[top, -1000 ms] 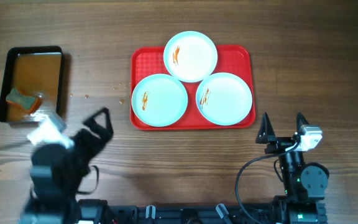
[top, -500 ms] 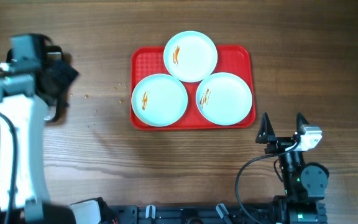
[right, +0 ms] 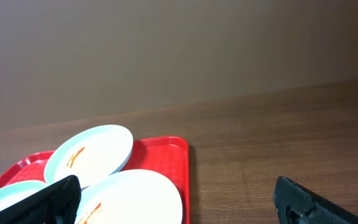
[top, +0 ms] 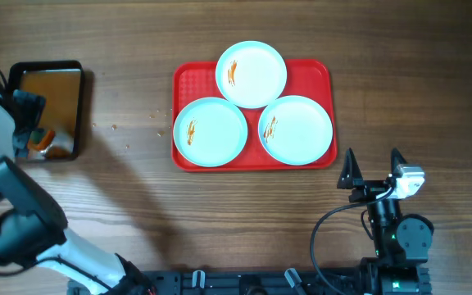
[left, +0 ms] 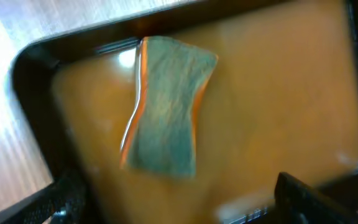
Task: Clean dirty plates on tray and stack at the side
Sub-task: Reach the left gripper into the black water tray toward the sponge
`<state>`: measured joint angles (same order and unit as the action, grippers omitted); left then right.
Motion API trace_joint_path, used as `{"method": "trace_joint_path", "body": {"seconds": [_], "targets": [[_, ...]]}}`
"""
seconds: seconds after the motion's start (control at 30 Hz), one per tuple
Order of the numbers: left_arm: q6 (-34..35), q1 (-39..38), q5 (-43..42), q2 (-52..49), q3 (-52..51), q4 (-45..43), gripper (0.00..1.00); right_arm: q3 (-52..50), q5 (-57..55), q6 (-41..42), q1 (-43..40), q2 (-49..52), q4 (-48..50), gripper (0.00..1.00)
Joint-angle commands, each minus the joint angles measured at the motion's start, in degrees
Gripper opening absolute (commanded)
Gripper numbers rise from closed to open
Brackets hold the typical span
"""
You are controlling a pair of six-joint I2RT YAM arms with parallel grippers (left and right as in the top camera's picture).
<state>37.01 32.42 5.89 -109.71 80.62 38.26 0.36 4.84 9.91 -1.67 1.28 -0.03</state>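
Observation:
Three white plates with orange smears lie on a red tray (top: 318,72): one at the back (top: 251,74), one front left (top: 211,131), one front right (top: 296,129). A green-and-orange sponge (left: 166,106) lies in a black pan (top: 52,82) of brownish liquid at the far left. My left gripper (left: 179,205) is open just above the pan, its fingers either side of the sponge's near end, not touching it. My right gripper (top: 373,168) is open and empty at the front right, below the tray; the tray and plates show in its view (right: 166,149).
Small crumbs (top: 125,131) lie on the wooden table between the pan and the tray. The left arm reaches along the table's left edge (top: 6,213).
My left arm has swung from the front left down and over to the black pan and now hovers over the sponge. The right arm has not moved.

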Motion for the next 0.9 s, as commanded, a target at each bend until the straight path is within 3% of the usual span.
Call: {"method": "trace_joint_path", "body": {"seconds": [0.0, 0.3, 0.67, 0.7, 0.77, 0.8, 0.83, 0.87], "targets": [[-0.8, 0.1, -0.5, -3.1, 0.7, -5.2, 0.89, -0.1, -0.6, -0.8, -0.2, -0.3, 0.2, 1.00], [-0.8, 0.1, 7.7, -5.5, 0.7, -10.2, 0.96, -0.1, -0.6, -0.8, -0.2, -0.3, 0.2, 1.00], [-0.8, 0.1, 5.0, -12.3, 0.6, -9.1, 0.80, -0.1, -0.6, -0.8, -0.2, -0.3, 0.2, 1.00], [-0.8, 0.1, 5.0, -12.9, 0.6, -9.0, 0.76, -0.1, -0.6, -0.8, -0.2, -0.3, 0.2, 1.00], [-0.8, 0.1, 5.1, -13.1, 0.6, -8.5, 0.57, -0.1, -0.6, -0.8, -0.2, -0.3, 0.2, 1.00], [-0.8, 0.1, 5.1, -13.1, 0.6, -8.5, 0.23, -0.1, -0.6, -0.8, -0.2, -0.3, 0.2, 1.00], [-0.8, 0.1, 5.1, -13.1, 0.6, -8.5, 0.04, -0.1, -0.6, -0.8, -0.2, -0.3, 0.2, 1.00], [-0.8, 0.1, 5.1, -13.1, 0.6, -8.2, 0.04, -0.1, -0.6, -0.8, -0.2, -0.3, 0.2, 1.00]]}}
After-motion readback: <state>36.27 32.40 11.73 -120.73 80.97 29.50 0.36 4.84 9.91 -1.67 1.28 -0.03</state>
